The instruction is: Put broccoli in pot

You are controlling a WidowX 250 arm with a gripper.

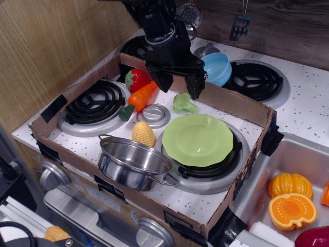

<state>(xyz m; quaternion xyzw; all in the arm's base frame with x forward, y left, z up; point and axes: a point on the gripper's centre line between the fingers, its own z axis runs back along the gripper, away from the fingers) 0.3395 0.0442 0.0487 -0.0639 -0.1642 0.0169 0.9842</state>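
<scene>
The small light-green broccoli lies on the white stovetop inside the cardboard frame, just behind the lime-green plate. The shiny steel pot with wire loop handles stands empty at the front of the frame, next to the corn. My black gripper hangs open just above and behind the broccoli, one finger on each side of it, holding nothing.
A strawberry, carrot and corn cob lie left of the broccoli. The lime-green plate sits on the front right burner. A blue bowl stands behind the cardboard wall. Pumpkin pieces lie in the sink at right.
</scene>
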